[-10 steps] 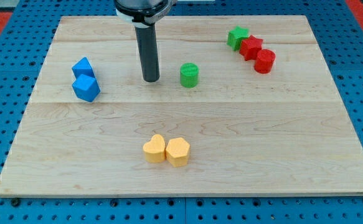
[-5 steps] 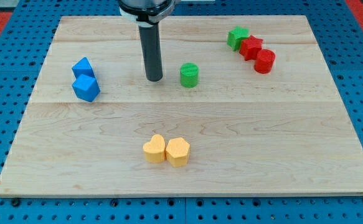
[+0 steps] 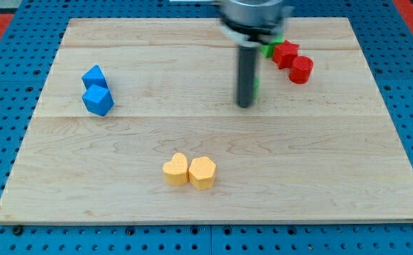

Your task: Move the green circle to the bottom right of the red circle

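Pressing green circle (image 3: 254,88): my tip (image 3: 245,105)

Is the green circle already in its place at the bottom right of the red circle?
No. The green circle peeks out behind my tip, left of the red circle.

Board (image 3: 213,142) is pale planked wood, smooth, matt, grain visible. My rod (image 3: 246,71) looks dark matt, motion-blurred. Blocks look like matt plastic: red circle (image 3: 302,69), blue pair (image 3: 96,91), yellow pair (image 3: 189,171). Base (image 3: 1,106) is blue perforated sheet.

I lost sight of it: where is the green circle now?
Mostly hidden behind the rod; a green sliver shows right of my tip, lower left of the red circle.
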